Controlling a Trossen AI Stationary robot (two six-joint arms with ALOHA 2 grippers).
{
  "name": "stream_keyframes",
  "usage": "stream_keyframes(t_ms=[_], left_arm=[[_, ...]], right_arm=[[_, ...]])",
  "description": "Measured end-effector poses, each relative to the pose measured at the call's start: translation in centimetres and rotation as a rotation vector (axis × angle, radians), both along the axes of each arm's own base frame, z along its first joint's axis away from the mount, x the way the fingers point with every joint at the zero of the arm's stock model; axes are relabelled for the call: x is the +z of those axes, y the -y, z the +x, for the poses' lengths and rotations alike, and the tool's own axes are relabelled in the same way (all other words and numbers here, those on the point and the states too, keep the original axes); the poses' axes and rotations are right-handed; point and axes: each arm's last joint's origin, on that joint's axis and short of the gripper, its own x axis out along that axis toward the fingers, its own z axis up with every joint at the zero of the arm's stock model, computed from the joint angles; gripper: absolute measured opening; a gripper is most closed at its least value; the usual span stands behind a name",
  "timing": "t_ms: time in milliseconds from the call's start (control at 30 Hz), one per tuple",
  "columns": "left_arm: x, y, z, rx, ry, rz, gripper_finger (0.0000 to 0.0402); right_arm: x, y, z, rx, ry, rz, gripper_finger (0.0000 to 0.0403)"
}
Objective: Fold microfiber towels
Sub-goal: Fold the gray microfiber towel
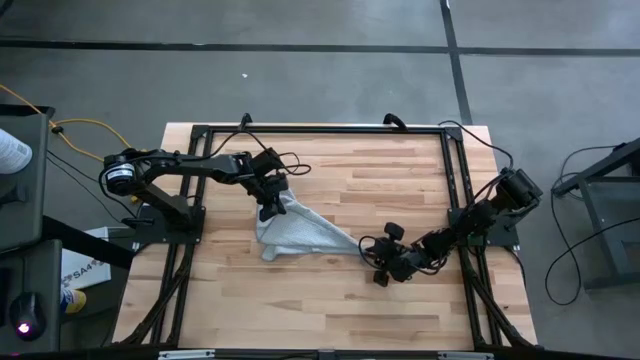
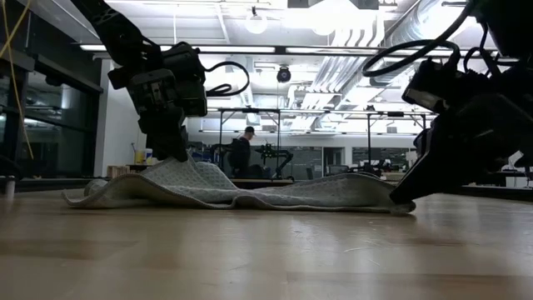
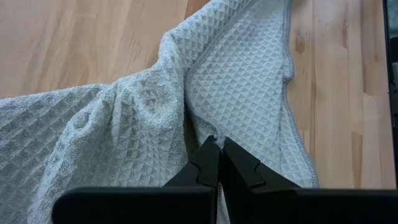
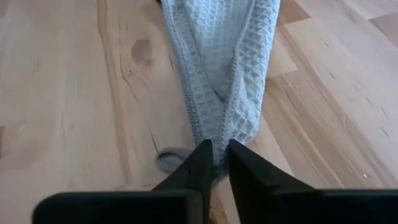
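High view: the wooden table (image 1: 400, 190) carries one light grey towel (image 1: 300, 235), lying rumpled left of centre and drawn out into a narrow tail toward the right arm. It is not yet folded.

Left gripper (image 1: 268, 210) stands over the towel's upper left part; the left wrist view shows its fingers (image 3: 208, 163) pressed together on a raised fold of the cloth. Right gripper (image 1: 381, 262) sits low at the table, at the stretched tail; the right wrist view shows its fingers (image 4: 200, 163) nipping the hemmed corner, with a small hanging loop (image 4: 166, 160) lying on the wood just beside them. The low view confirms the cloth sagging between the two grips, most of it resting on the table.

Judgement on the step in hand — both corners appear gripped, but the cloth is bunched and twisted between them. A good fold calls for lifting both ends evenly, drawing them apart until the edge runs straight, then laying the towel flat before any fold. Uneven pull risks slipping the thin right-hand pinch.

Writing — none legible on towel, table or arms; the box (image 1: 78, 272) on the floor at the left shows large print, only partly legible.
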Motion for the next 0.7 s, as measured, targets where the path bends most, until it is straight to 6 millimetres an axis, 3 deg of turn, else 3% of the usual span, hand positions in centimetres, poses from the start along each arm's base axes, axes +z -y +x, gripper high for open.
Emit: stream_keyframes(t_ms=[400,700], left_arm=[[0.2,0.0,-0.1,0.005,0.004,0.021,0.0],[3.1,1.4,-0.8,0.026,0.08,0.164,0.0]], right_arm=[[1.4,0.1,-0.1,0.031,0.03,-0.038,0.0005],[4.3,1.2,-1.0,-0.055,0.096,-0.147,0.0004]])
